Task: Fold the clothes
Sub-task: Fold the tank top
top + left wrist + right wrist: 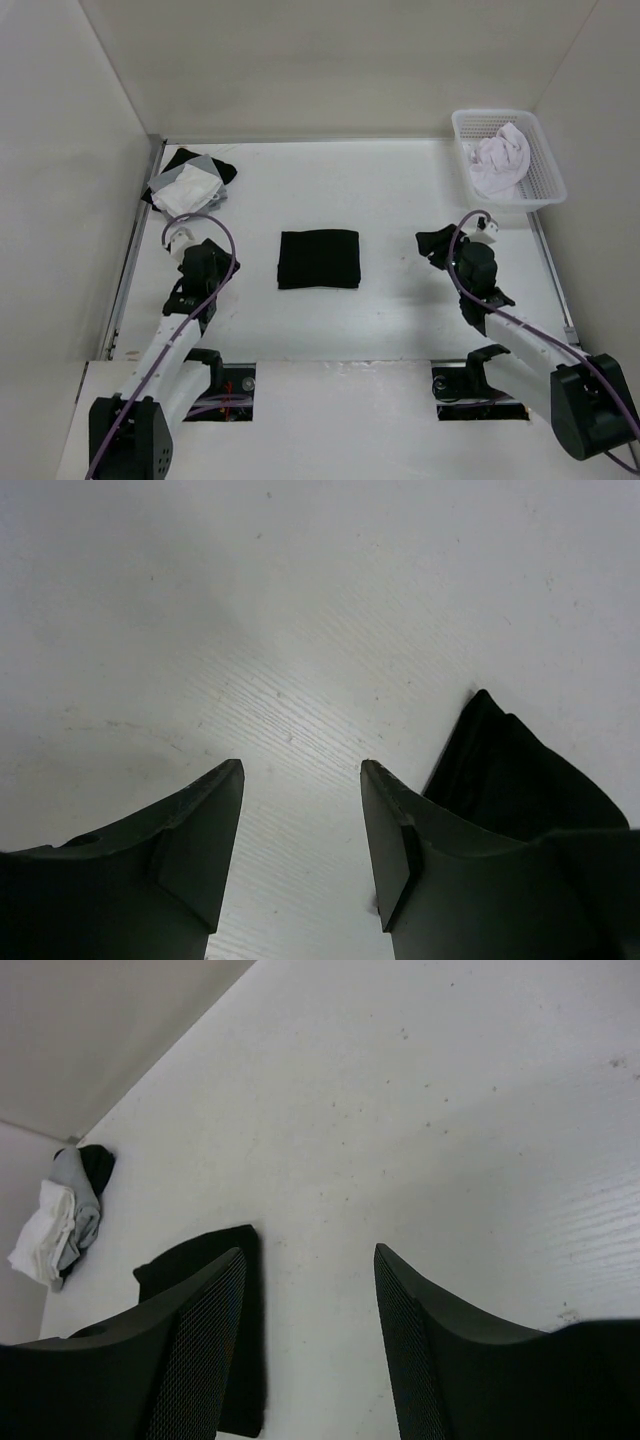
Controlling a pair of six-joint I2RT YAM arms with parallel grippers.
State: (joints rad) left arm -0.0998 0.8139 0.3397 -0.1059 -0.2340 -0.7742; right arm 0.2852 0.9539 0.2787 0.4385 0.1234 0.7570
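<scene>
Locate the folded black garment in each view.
Top external: black garment at picture centre.
Left wrist: black garment at right edge, partly hidden.
Right wrist: black garment lower left, partly hidden.
Shared landmark: cloth stack, far left in top external, left edge in right wrist.

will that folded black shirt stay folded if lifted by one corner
Probably not: the black shirt lies as a flat, thin square of soft layers, so it would likely droop and unfold. It looks light for its spread. Pushed across the smooth table, it may bunch rather than slide as one block.
</scene>
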